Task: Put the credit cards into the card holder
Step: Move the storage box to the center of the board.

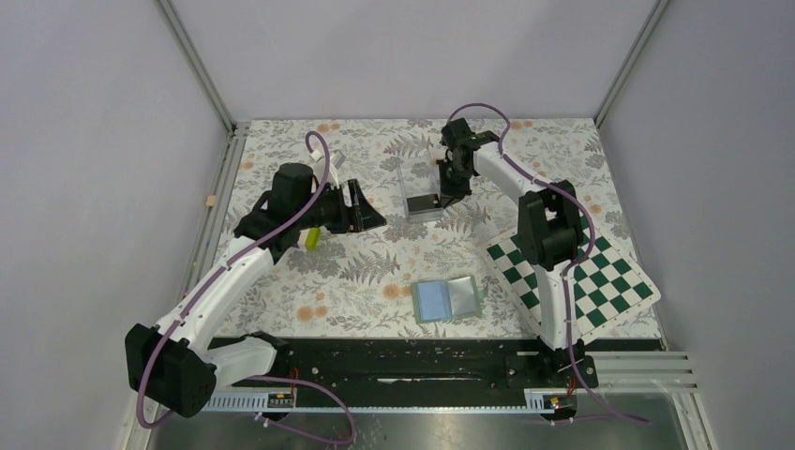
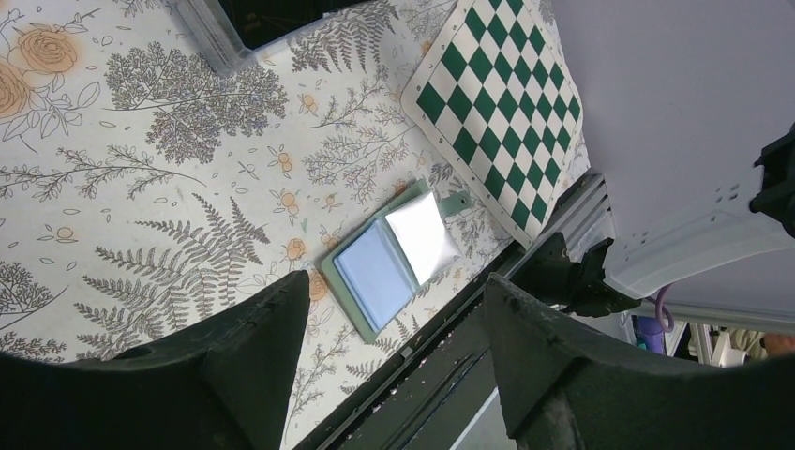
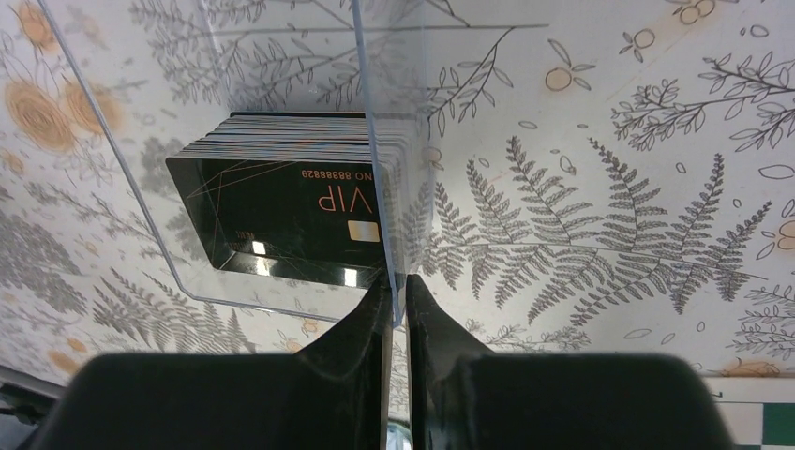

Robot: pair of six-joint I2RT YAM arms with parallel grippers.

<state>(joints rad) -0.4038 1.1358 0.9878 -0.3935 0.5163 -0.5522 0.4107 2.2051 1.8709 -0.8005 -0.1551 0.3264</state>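
Right gripper (image 3: 395, 292): jaws nearly together, pinched on one wall of the clear acrylic box (image 3: 382, 94) at its edge. One finger is on the card side and the other outside, so the grip is on the wall, not on a card. The credit cards (image 3: 281, 206) are a black stack inside that box, right against the gripped wall and just beside the fingers. The top card faces the wrist camera, with "VIP" lettering and a small pale chip mark. In the overhead view the box sits at the far middle of the floral-print table (image 1: 375, 267), and the right arm reaches in over it from the right. Left gripper (image 2: 394, 286): jaws wide, nothing between them, hanging above the table to the left of the box and apart from it. Its wrist camera looks past the open fingers at the card holder (image 2: 375, 274). The card holder lies open and flat at the near middle of the table with its pale blue-grey pockets up, one of them glaring white. It is well apart from the box and from both grippers. Its snap tab points toward the green-and-white chequered board (image 1: 600, 281), which lies skewed on the right side of the table, its near corner just beside the holder.
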